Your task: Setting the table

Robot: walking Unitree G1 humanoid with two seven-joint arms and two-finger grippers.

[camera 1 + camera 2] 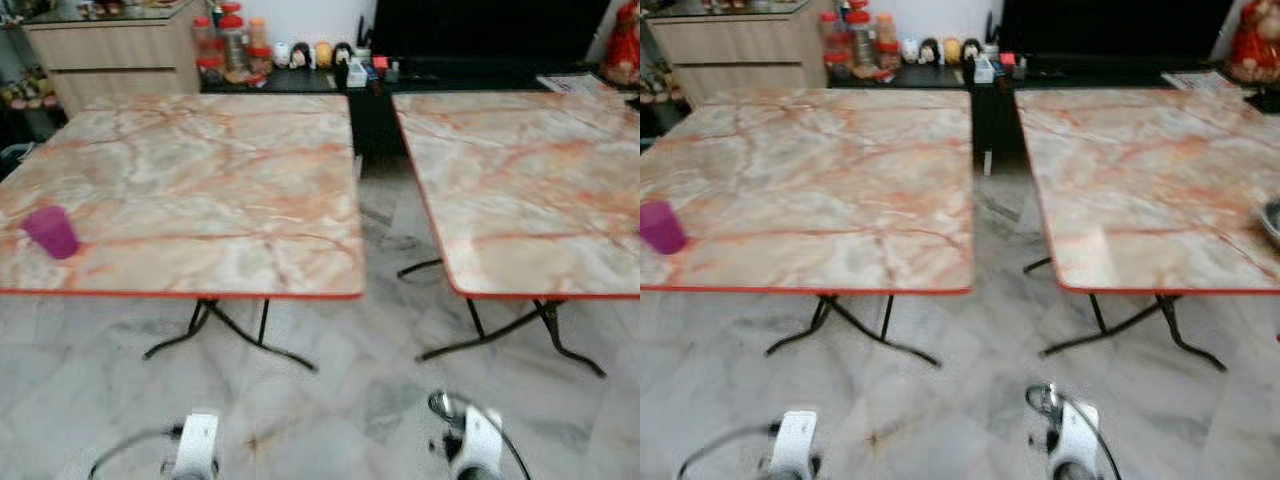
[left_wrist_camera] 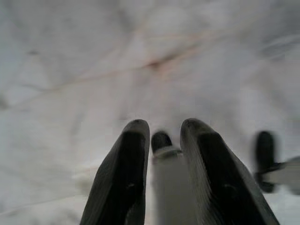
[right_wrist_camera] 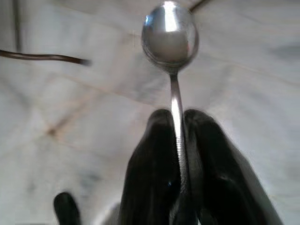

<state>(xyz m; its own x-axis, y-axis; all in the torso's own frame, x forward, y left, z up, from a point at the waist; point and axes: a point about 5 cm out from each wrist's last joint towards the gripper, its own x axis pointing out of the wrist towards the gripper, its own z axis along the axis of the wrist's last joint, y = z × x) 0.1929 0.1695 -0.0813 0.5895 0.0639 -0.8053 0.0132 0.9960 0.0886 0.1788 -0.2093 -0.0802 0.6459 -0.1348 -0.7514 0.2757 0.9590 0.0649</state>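
Two marble-patterned tables with red edges stand side by side, the left table and the right table. A purple cup stands upright near the left table's left front corner. A metal bowl shows on the right table. My right gripper hangs low over the floor in front of the right table, shut on the handle of a metal spoon, whose bowl points away from the fingers. My left gripper hangs idle over the floor, its fingers slightly apart and holding nothing.
A floor gap runs between the tables, with black folding legs under each. Behind them a dark low cabinet carries jars and small items. A wooden cabinet stands at the back left.
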